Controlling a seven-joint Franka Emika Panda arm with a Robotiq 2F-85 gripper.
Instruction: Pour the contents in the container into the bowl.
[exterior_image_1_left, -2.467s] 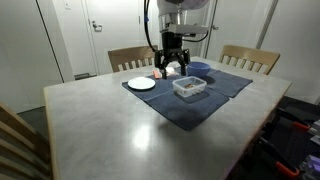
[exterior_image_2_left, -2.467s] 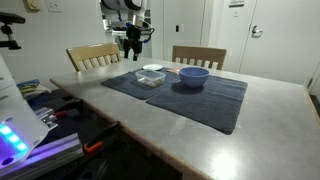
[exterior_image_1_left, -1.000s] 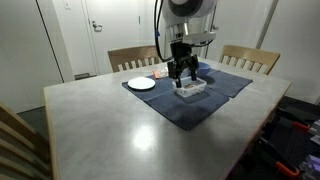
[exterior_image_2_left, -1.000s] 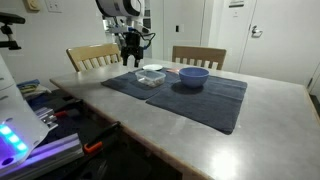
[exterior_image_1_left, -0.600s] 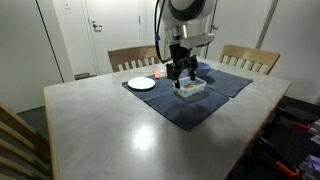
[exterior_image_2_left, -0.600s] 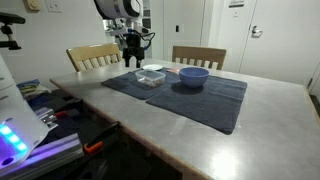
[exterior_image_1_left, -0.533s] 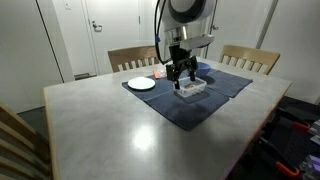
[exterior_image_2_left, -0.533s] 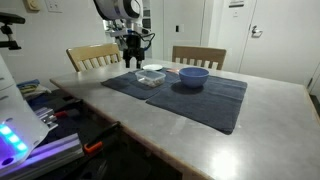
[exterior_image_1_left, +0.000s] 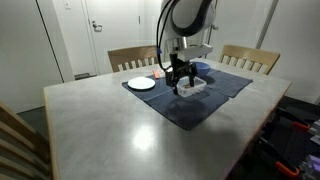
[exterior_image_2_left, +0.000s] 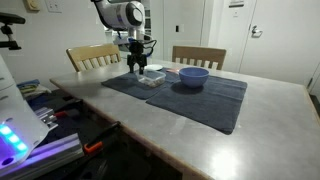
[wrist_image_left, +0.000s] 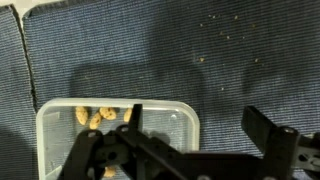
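Claw (exterior_image_1_left: 180, 84) lower now, astride container (wrist_image_left: 170, 122) wall

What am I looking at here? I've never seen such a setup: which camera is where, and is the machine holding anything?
It is a robot arm ending in a two-fingered gripper. Two pictures come from cameras standing in the room; the third looks down from the wrist. On the table lies a dark mat with a white plate, a blue bowl and a clear container of yellowish pieces. The gripper is open, one finger over the container, one outside; nothing is held.
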